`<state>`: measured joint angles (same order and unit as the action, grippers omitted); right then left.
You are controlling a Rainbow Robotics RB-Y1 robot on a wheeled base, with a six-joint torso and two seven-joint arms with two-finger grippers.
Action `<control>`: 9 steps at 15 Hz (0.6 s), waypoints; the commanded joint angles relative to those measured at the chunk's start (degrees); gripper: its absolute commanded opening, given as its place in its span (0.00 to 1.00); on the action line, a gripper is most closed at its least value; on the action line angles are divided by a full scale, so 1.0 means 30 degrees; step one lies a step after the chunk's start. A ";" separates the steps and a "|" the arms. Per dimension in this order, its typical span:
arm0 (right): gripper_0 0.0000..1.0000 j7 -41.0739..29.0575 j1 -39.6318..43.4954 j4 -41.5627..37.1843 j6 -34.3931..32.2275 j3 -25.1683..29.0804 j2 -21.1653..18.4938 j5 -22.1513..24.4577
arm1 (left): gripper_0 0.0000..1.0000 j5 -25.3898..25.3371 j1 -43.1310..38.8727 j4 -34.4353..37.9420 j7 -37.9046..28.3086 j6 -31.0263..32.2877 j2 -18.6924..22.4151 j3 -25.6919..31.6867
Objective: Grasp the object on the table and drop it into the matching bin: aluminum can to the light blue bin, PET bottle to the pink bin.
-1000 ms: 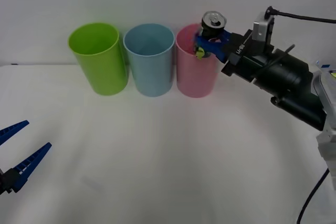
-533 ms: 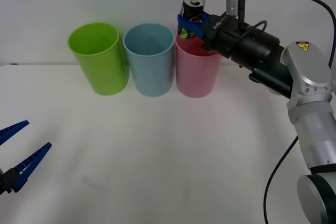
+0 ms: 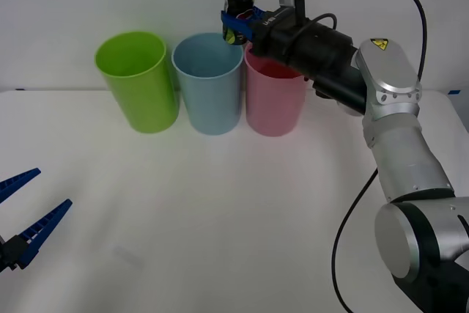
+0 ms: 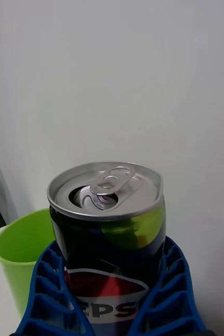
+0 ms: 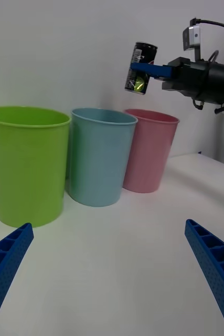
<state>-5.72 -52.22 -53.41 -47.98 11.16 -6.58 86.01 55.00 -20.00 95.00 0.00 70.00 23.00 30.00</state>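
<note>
Currently the right end effector (image 3: 238, 22) grips the aluminum can (image 3: 239, 14) between its blue ribbed fingers (image 4: 49, 294), one on each side of the can's lower body. The can is held upright in the air, its silver top and pull tab facing up, with dark, green and yellow print on its side. In the front view it hangs above the gap between the light blue bin (image 3: 208, 82) and the pink bin (image 3: 274, 94), near the light blue bin's far right rim and clear of both. The three bins stand in a row at the back of the white worktop (image 3: 220, 210): a lime green bin (image 3: 138, 80) on the robot's left, the light blue bin in the middle, the pink bin on the right, each just beside its neighbour. The left end effector (image 3: 26, 214) is held well above the worktop at its near left edge, well apart from the bins, its fingers spread wide and holding nothing.
</note>
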 commanded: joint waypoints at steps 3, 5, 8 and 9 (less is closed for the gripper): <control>0.00 0.0207 -0.1197 0.1573 0.1491 -0.0147 0.0992 0.0217 | 1.00 0.0000 0.0000 -0.0001 0.0000 0.0000 0.0000 0.0000; 0.00 0.0266 -0.1461 0.1778 0.2370 -0.0176 0.1432 0.0627 | 1.00 0.0000 0.0000 -0.0001 0.0000 0.0000 0.0000 0.0000; 0.00 0.0266 -0.1520 0.1778 0.3073 -0.0264 0.1901 0.0920 | 1.00 0.0000 0.0000 -0.0001 0.0000 0.0000 0.0000 0.0000; 0.00 0.0295 -0.1520 0.1778 0.3161 -0.0352 0.1901 0.0950 | 1.00 0.0000 0.0000 -0.0001 0.0000 0.0000 0.0000 0.0000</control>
<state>-4.90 -56.78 -48.07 -38.73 10.30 -0.91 88.79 55.00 -20.00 95.00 0.00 70.00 23.00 30.00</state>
